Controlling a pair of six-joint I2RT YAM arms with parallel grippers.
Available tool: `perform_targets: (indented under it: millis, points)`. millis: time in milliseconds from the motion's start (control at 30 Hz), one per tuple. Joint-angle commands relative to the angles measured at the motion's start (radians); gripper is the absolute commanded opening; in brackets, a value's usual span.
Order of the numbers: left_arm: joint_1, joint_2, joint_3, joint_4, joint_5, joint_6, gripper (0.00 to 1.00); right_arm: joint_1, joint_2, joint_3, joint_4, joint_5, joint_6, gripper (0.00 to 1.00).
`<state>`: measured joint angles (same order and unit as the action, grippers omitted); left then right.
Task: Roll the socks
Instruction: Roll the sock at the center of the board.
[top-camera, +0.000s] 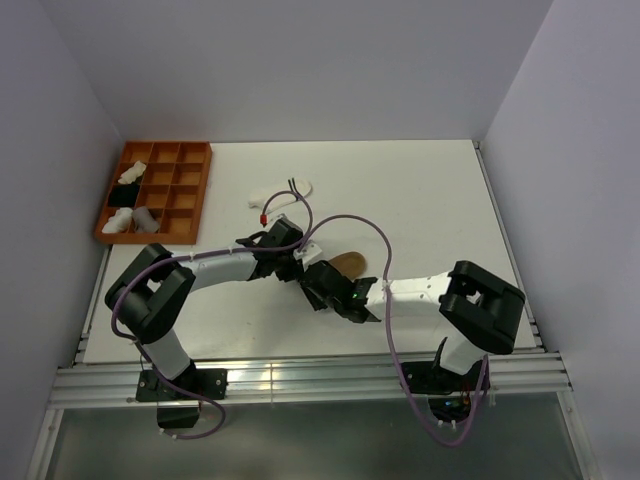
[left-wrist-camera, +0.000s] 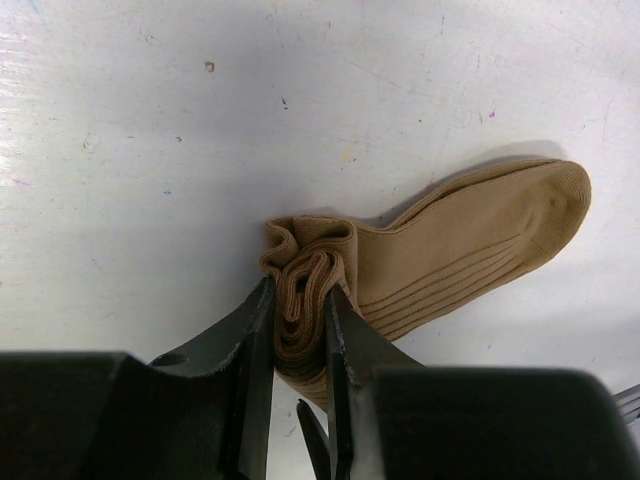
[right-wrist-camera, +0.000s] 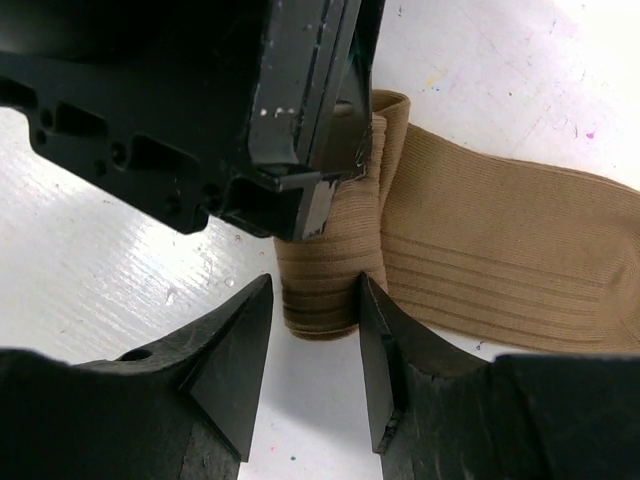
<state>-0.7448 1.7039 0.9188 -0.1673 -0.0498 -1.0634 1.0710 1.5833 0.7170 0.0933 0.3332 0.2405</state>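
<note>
The tan-brown sock (left-wrist-camera: 470, 245) lies on the white table, its cuff end wound into a tight roll (left-wrist-camera: 305, 285) and its foot flat to the right. My left gripper (left-wrist-camera: 300, 305) is shut on this roll, one finger on each side. My right gripper (right-wrist-camera: 315, 300) is open, and its fingers (right-wrist-camera: 240, 345) straddle the roll's end (right-wrist-camera: 320, 295), with the right finger against it. In the top view both grippers, left (top-camera: 293, 260) and right (top-camera: 318, 280), meet at the tan sock (top-camera: 350, 264). A white sock (top-camera: 296, 187) lies behind them.
An orange-brown compartment tray (top-camera: 190, 190) at the back left holds white bundles (top-camera: 126, 220) and a black bundle (top-camera: 124, 195). The left gripper's black body (right-wrist-camera: 250, 110) fills the top of the right wrist view. Grey walls stand on both sides.
</note>
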Motion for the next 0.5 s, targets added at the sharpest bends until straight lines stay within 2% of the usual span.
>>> perform_targets:
  millis: [0, 133, 200, 233, 267, 300, 333, 467]
  points:
    - [-0.014, 0.034, 0.002, -0.070, 0.004, 0.000, 0.13, 0.007, 0.036, 0.016, -0.030, 0.012, 0.039, 0.47]
    - [-0.013, 0.030, -0.001, -0.069, 0.007, -0.006, 0.13, 0.009, 0.073, 0.035, -0.069, 0.035, 0.048, 0.40]
    - [-0.013, 0.022, -0.005, -0.067, 0.010, -0.012, 0.14, 0.007, 0.080, 0.038, -0.076, 0.050, 0.055, 0.29]
    - [-0.011, 0.019, -0.011, -0.067, 0.010, -0.017, 0.16, 0.006, 0.083, 0.036, -0.082, 0.052, 0.057, 0.21]
    - [-0.011, 0.011, -0.014, -0.069, 0.002, -0.024, 0.18, 0.004, 0.083, 0.036, -0.086, 0.056, 0.060, 0.08]
    - [-0.011, 0.007, -0.015, -0.078, -0.004, -0.030, 0.20, 0.000, 0.083, 0.035, -0.086, 0.052, 0.062, 0.03]
    - [-0.008, 0.000, -0.021, -0.078, -0.007, -0.033, 0.28, -0.009, 0.075, 0.026, -0.086, 0.046, 0.066, 0.00]
    - [0.005, -0.044, -0.041, -0.072, -0.012, -0.052, 0.42, -0.062, 0.018, -0.022, -0.061, -0.045, 0.077, 0.00]
